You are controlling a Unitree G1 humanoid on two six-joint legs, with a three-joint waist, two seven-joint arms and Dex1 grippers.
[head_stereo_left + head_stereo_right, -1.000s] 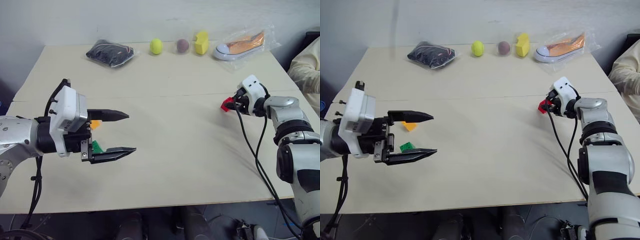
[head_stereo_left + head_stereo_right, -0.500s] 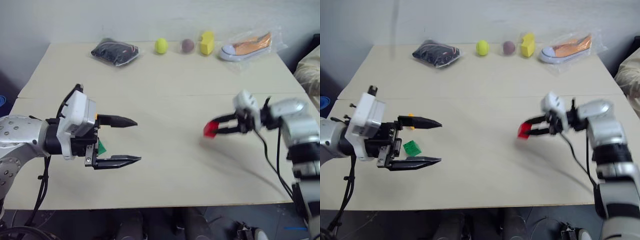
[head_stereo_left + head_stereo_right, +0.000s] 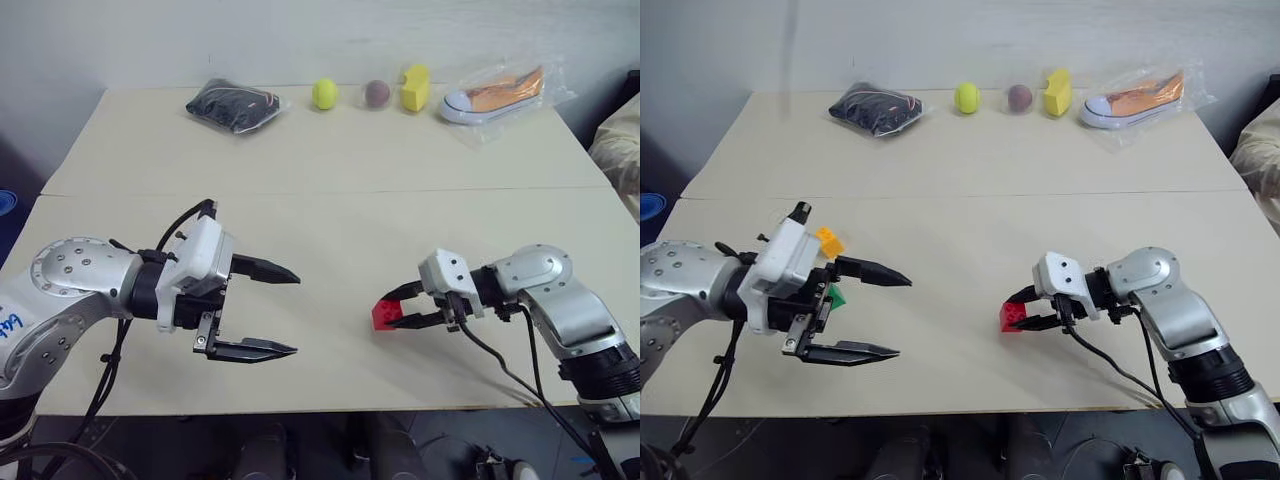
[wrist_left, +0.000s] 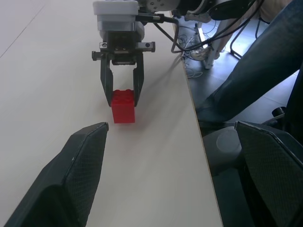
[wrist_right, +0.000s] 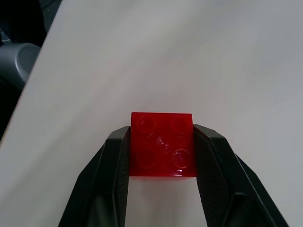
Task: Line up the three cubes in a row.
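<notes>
The right hand (image 3: 1025, 310) is clamped on the red cube (image 3: 1011, 317), pinching it between both fingers low over the tabletop (image 3: 970, 180) at about 5 o'clock of the surface. Over at 8 o'clock the left hand (image 3: 875, 315) hangs with its fingers spread wide, gripping nothing. The orange-yellow cube (image 3: 829, 241) and the green cube (image 3: 836, 297) lie on the tabletop right behind that open hand, orange-yellow toward 12 o'clock of green, both well apart from the red cube.
</notes>
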